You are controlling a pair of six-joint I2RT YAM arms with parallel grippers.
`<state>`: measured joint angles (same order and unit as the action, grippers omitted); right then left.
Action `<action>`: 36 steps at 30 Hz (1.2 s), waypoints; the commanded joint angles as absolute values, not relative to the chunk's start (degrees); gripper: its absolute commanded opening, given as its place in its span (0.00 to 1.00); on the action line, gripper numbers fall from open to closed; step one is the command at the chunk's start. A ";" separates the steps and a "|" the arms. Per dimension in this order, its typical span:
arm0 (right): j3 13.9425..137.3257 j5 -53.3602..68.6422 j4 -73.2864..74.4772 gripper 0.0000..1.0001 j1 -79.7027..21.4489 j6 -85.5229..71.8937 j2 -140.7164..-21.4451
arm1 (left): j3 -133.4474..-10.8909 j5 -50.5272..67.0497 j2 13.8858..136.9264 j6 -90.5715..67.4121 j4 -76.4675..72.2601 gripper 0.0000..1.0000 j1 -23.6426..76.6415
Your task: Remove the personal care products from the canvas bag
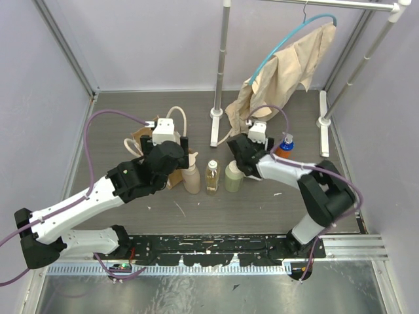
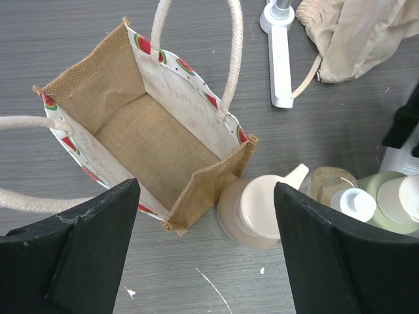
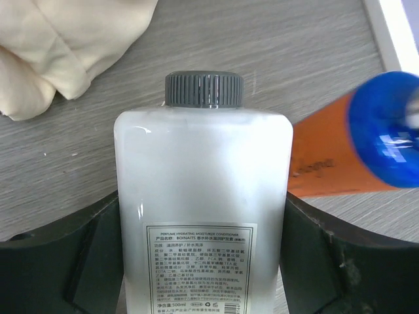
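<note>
The canvas bag stands open with nothing showing inside; in the top view my left arm half hides it. My left gripper is open and empty above the bag's near corner, also seen from above. The tan bottle with peach cap, slim amber bottle and olive-green bottle stand in a row on the table right of the bag. My right gripper is shut on the white flat-sided bottle with its dark cap; it sits behind the row.
An orange bottle with a blue cap stands just right of the right gripper. The beige cloth hangs from a teal hanger on a white rack, whose feet rest behind the bottles. Purple walls close the left, back and right.
</note>
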<state>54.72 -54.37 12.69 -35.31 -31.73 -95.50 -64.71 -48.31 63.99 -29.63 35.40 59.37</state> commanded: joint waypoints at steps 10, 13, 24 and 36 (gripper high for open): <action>35.52 -50.93 -56.92 0.09 -34.60 9.12 -86.45 | -64.11 -47.33 63.62 -30.15 33.02 0.89 59.41; 30.96 -47.40 -72.53 0.09 -34.51 12.97 -88.56 | -64.15 -47.63 63.51 -30.23 33.47 0.89 59.42; 21.67 -36.88 -90.59 0.07 -33.53 11.38 -89.05 | -63.62 -48.95 62.32 -29.72 33.99 0.89 59.45; 16.95 -29.52 -97.42 0.08 -32.48 8.38 -92.85 | -64.82 -47.98 64.61 -29.11 33.83 0.89 59.50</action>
<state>16.38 -33.82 -81.56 -33.06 10.00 -93.01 -64.66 -47.09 63.83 -29.61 34.89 59.37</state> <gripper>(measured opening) 0.812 0.894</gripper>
